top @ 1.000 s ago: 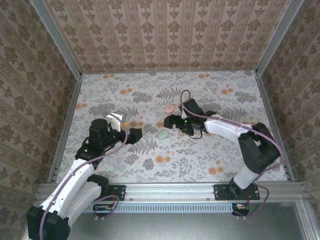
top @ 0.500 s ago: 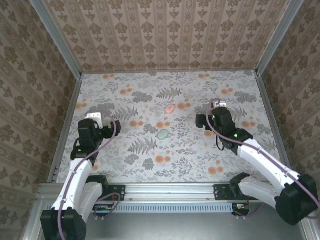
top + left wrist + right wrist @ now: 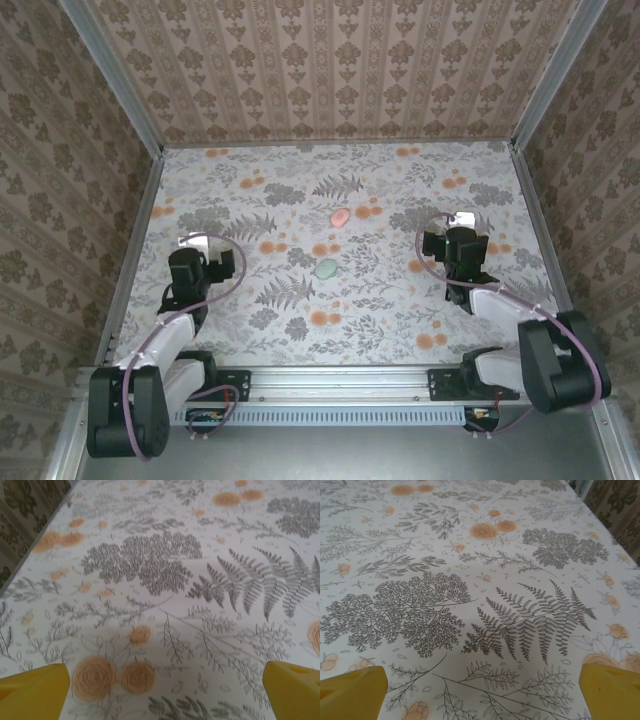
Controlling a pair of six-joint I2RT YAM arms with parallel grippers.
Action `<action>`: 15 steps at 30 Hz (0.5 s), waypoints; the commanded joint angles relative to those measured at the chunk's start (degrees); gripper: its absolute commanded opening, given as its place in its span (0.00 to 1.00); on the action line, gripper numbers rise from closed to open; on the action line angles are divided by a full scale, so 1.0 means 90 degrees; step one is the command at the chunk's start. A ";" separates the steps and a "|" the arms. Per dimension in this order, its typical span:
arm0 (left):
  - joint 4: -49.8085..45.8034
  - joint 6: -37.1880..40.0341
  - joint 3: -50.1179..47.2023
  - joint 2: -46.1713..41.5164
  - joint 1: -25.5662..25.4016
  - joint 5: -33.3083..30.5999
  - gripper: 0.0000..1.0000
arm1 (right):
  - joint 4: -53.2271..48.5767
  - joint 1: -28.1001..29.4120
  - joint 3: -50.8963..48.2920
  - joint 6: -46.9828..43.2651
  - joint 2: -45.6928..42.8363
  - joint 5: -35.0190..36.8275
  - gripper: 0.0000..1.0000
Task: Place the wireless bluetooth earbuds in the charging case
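Floral-printed tabletop (image 3: pixel 400 330): nearest, both arms sit folded low, left gripper (image 3: pixel 162 692) at nine o'clock, right gripper (image 3: pixel 482 692) at three, each with yellow fingers (image 3: pixel 30 692) spread wide and empty. Farther out near centre lies a pale green oval charging case (image 3: pixel 326 268), a pink oval case (image 3: pixel 340 216) beyond toward twelve. Neither is held; whether the tiny earbuds are inside cannot be told, so the task looks finished or unstarted.
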 commanded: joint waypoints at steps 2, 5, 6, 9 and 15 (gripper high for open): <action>0.1604 0.0287 -0.0112 0.0464 0.0058 -0.0139 1.00 | 0.1326 -0.0240 0.0100 -0.0223 0.0401 -0.0596 1.00; 0.2398 0.0435 -0.0162 0.0906 0.0068 -0.0055 1.00 | 0.1950 -0.0507 -0.0080 -0.0355 0.0515 -0.1052 1.00; 0.2588 0.0503 -0.0138 0.1060 0.0068 -0.0001 1.00 | 0.2286 -0.0619 -0.0190 -0.0334 0.0592 -0.1169 1.00; 0.3210 0.0600 -0.0057 0.1592 0.0096 0.0203 1.00 | 0.2995 -0.0908 -0.0384 -0.0056 0.1053 -0.1331 1.00; 0.3973 0.0648 0.0262 0.2771 0.0087 0.0670 1.00 | 0.3228 -0.0936 -0.0240 -0.0084 0.1646 -0.1522 1.00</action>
